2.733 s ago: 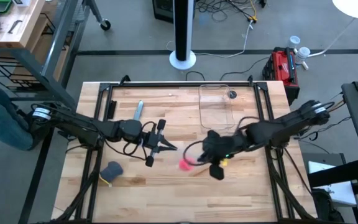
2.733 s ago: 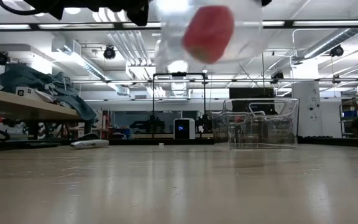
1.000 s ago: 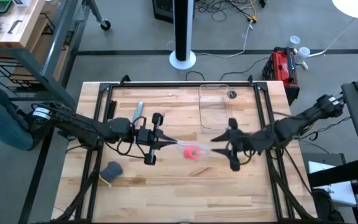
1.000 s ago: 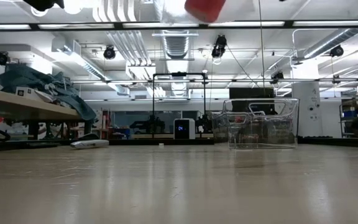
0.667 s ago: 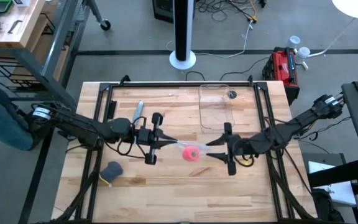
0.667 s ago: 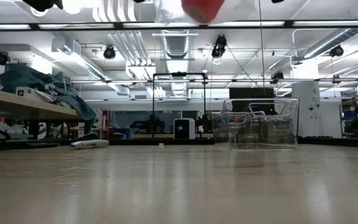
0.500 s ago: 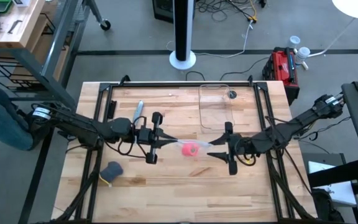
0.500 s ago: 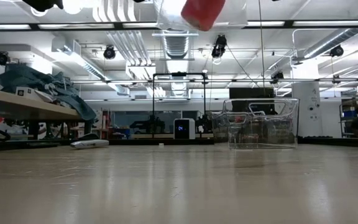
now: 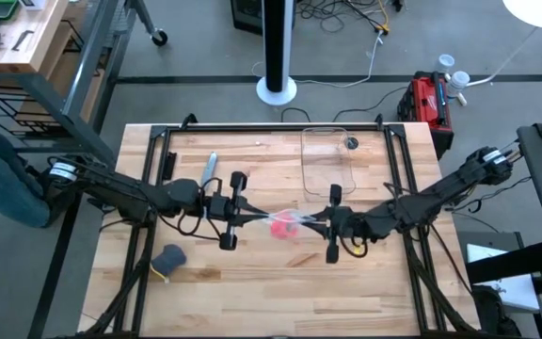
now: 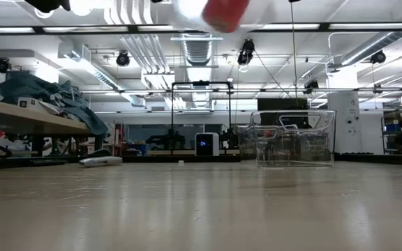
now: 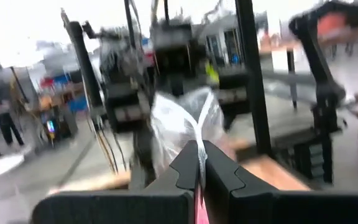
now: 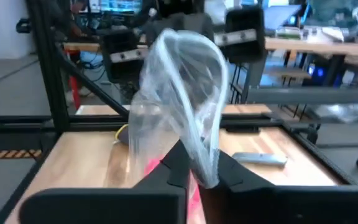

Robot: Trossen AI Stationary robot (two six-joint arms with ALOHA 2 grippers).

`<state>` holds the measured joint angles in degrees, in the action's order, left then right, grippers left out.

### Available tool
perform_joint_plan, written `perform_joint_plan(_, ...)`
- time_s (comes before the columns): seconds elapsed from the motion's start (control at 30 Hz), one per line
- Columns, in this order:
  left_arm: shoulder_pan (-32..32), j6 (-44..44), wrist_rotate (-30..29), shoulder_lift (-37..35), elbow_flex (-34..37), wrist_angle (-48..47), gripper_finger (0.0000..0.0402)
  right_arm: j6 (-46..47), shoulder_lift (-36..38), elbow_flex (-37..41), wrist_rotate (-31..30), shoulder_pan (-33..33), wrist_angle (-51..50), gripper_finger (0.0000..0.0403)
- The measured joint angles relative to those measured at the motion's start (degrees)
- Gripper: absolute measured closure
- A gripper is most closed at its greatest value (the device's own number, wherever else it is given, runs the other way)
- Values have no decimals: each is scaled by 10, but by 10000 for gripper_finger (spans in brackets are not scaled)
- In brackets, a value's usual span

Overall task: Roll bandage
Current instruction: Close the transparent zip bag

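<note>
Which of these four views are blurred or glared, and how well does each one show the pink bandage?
High view: sharp, evenly lit; bandage small but clear. Low view: room sharp, ceiling lights glaring; bandage smeared and cut off at the top edge. Left wrist view: heavily motion-blurred, washed out; plastic bag just readable. Right wrist view: mildly soft; bag clear, only a pink sliver shows.

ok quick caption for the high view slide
Left gripper and right gripper both shut on the clear plastic bag holding the pink bandage above the table.
</note>
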<state>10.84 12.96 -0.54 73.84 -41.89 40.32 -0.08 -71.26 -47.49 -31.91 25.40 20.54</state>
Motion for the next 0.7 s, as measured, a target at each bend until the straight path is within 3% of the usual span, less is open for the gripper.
perform_joint_plan(0.13, 0, -14, -25, -29, 0, -128, 401, -16, 4, -5, -17, 8, -26, 401)
perform_joint_plan(0.3, 0, -49, -49, -70, -1, -251, 390, 7, 6, -54, -26, 12, -175, 402)
perform_joint_plan(0.57, 5, -59, -50, -83, -1, -161, 358, 67, -62, -186, -27, 12, -416, 403)
perform_joint_plan(0.7, 13, -47, -49, -52, -17, -129, 345, 79, -109, -244, -26, 12, -480, 403)
